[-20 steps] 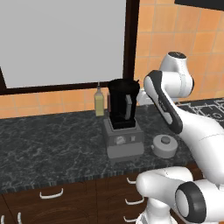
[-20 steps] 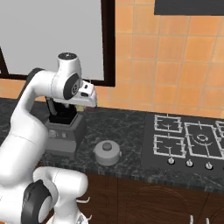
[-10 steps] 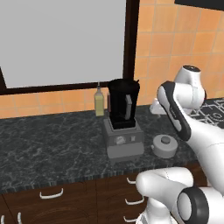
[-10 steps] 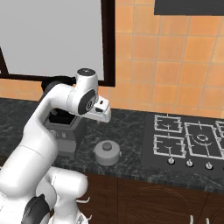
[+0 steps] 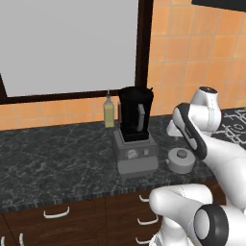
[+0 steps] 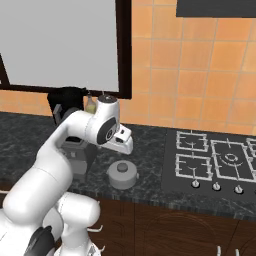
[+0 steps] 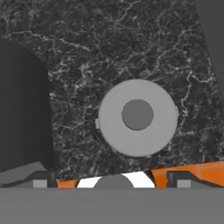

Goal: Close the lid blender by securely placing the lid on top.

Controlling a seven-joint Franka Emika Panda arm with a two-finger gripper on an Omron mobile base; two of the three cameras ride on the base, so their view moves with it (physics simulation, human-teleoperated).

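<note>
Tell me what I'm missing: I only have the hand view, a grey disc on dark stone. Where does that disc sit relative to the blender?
Observer: The lid lies flat on the counter, beside the blender's base, on the side toward the stove.
Operator: Is the jar already covered?
Observer: No, the black jar's top is open; nothing sits on it.
Operator: Is anything else near the blender?
Observer: A slim yellowish bottle stands behind it, against the wall.
Operator: And the arm?
Observer: The hand hangs above the lid, apart from it, fingers open.
</note>
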